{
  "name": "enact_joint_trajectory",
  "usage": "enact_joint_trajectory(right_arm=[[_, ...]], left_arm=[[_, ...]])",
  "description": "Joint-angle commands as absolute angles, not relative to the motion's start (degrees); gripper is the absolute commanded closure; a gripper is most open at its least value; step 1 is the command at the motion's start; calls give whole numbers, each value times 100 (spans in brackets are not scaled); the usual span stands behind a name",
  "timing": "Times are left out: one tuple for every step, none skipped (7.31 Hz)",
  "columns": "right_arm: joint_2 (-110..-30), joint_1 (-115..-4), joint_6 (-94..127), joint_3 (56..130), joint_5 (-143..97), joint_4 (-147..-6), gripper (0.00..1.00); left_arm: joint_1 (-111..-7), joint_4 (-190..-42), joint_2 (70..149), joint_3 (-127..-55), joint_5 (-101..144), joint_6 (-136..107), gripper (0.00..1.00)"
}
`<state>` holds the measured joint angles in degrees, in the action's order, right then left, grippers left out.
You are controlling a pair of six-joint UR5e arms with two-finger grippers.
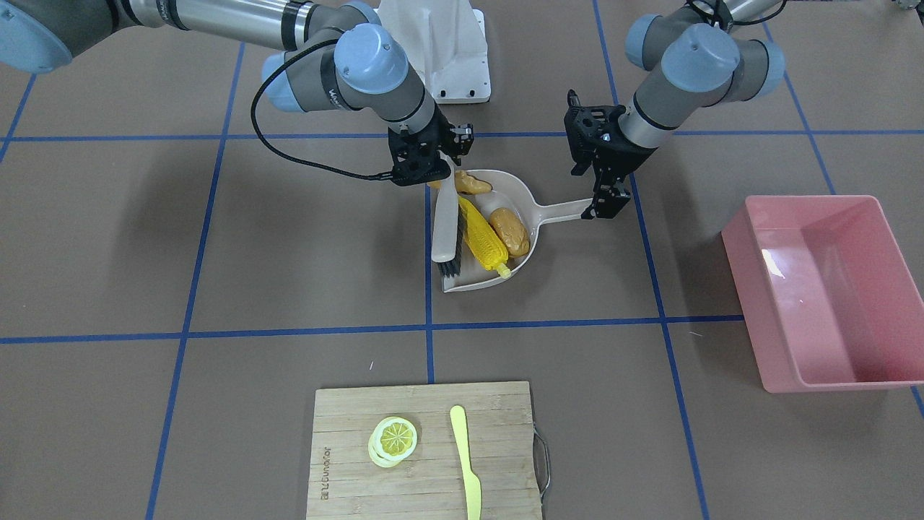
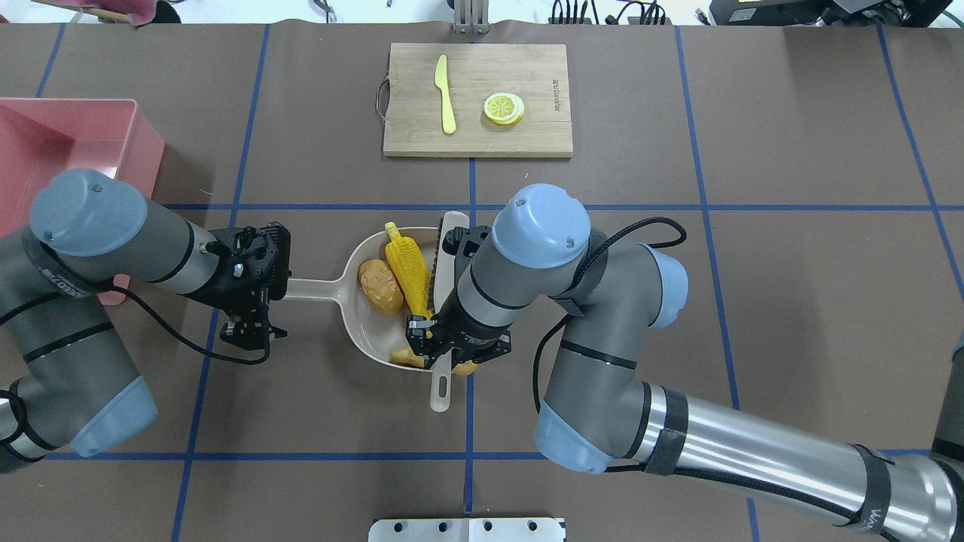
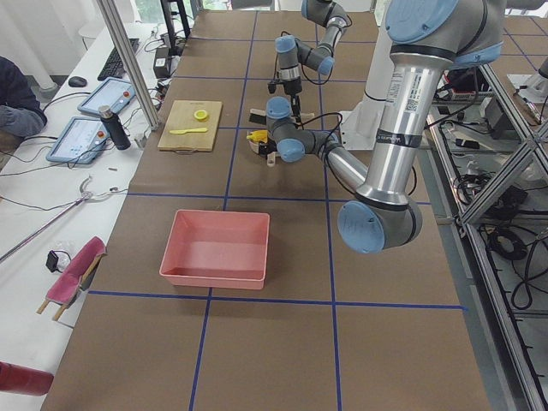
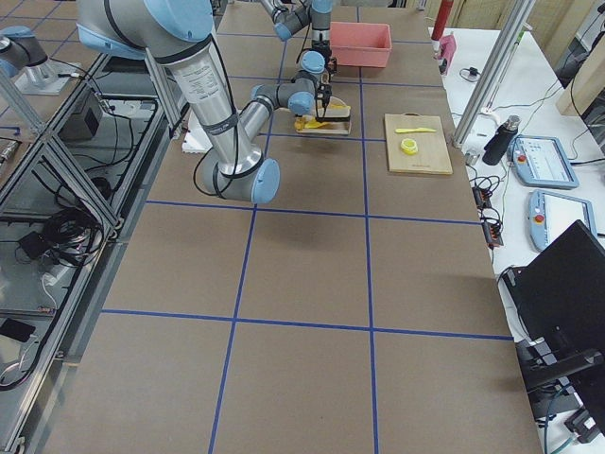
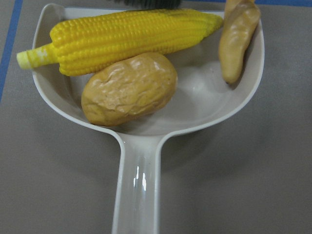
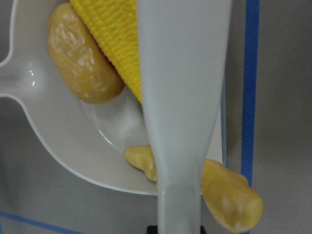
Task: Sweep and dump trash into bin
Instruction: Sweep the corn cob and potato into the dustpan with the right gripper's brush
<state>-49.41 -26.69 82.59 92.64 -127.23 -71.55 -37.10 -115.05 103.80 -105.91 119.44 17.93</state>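
The beige dustpan [image 1: 476, 283] lies mid-table and holds the trash. The yellow corn cob [image 1: 482, 238] and brown potato [image 1: 510, 230] lie inside it. The tan ginger root [image 1: 473, 184] lies at its near corner, one end sticking out past the open edge [image 6: 229, 195]. My left gripper [image 2: 260, 293] is shut on the dustpan's handle [image 5: 139, 195]. My right gripper [image 2: 452, 348] is shut on a beige brush [image 2: 449, 248], whose bristles stand at the pan's mouth beside the corn. The pink bin [image 2: 45, 150] stands off to my left, apart from both grippers.
A wooden cutting board [image 1: 426, 462] lies at the table's far side, with a lemon slice [image 1: 393, 439] and a pale yellow knife [image 1: 465, 462] on it. Blue tape lines cross the brown table. The white robot base [image 1: 447, 50] is behind the dustpan.
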Motion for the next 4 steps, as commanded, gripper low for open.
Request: enact_joint_trajectory(right_arm=[[-5054,-3319,8402,9780,-13750,-7582,100],[-5202,-3575,8402,9982,-14190,-7846,100],[-5386,-3708,8341,10211,-14220,-8266,100],[-5588,-3735,8280,10413,-14221,-8566,100]], left_arm=[[-3718,-11505,10380,-10591,11944,1793,11],[-3718,-11505,10380,-10582,11944,1793,11],[-3718,-11505,10380,-10582,11944,1793,11],[-3718,-11505,10380,-10582,11936,1793,11]])
